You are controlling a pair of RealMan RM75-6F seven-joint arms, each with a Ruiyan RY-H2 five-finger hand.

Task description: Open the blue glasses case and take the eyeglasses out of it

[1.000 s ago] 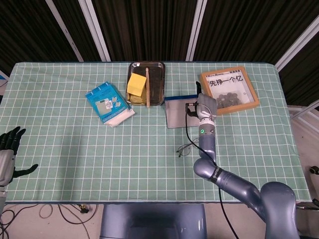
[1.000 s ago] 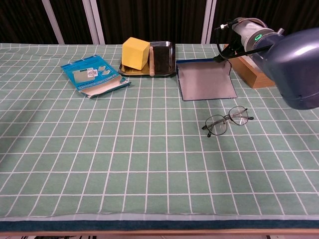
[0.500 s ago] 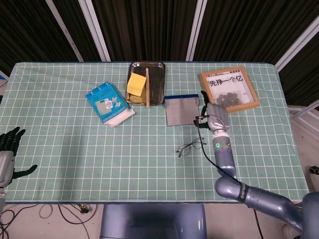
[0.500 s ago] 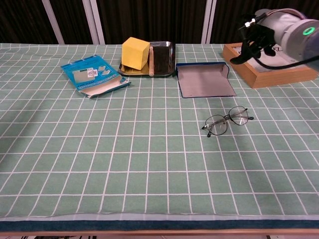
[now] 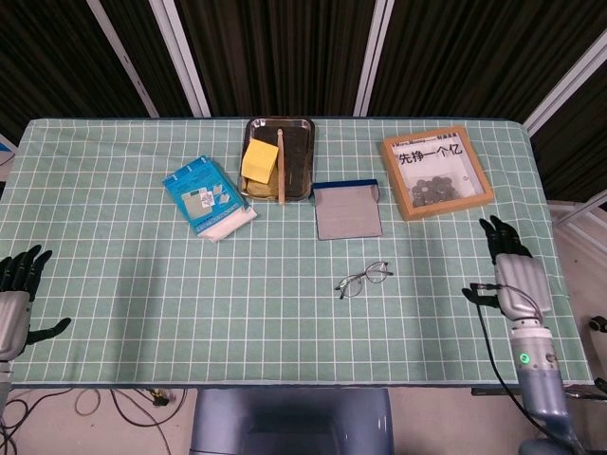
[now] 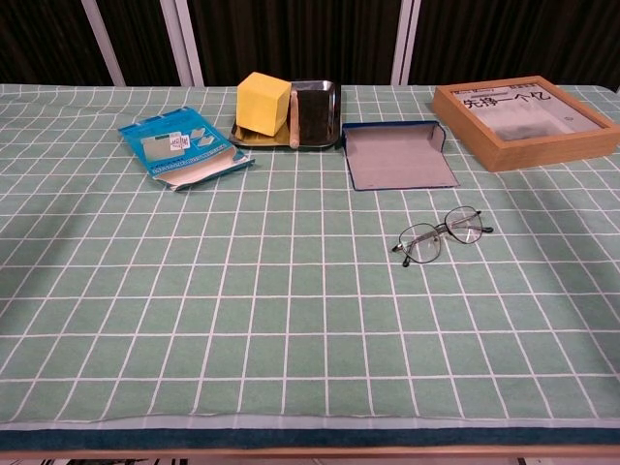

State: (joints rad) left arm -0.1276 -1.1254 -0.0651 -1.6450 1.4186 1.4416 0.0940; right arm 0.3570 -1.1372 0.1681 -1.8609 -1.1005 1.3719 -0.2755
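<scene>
The blue glasses case (image 5: 347, 210) (image 6: 399, 157) lies open and flat on the green checked cloth, its grey lining up and nothing in it. The thin-framed eyeglasses (image 5: 364, 279) (image 6: 442, 234) lie folded on the cloth a little in front of the case. My right hand (image 5: 513, 277) hangs at the table's right front edge, fingers spread, holding nothing, far from both. My left hand (image 5: 17, 296) is at the left front edge, fingers apart and empty. The chest view shows neither hand.
A metal tray (image 5: 302, 156) (image 6: 324, 111) with a yellow block (image 5: 260, 159) and a wooden stick sits behind the case. A blue packet (image 5: 207, 197) (image 6: 182, 145) lies left of it. A wooden framed box (image 5: 435, 172) (image 6: 525, 108) stands at the back right.
My right hand has pulled back from the open case, past the eyeglasses, to the table's right front edge. It has left the chest view. The case and eyeglasses stay put.
</scene>
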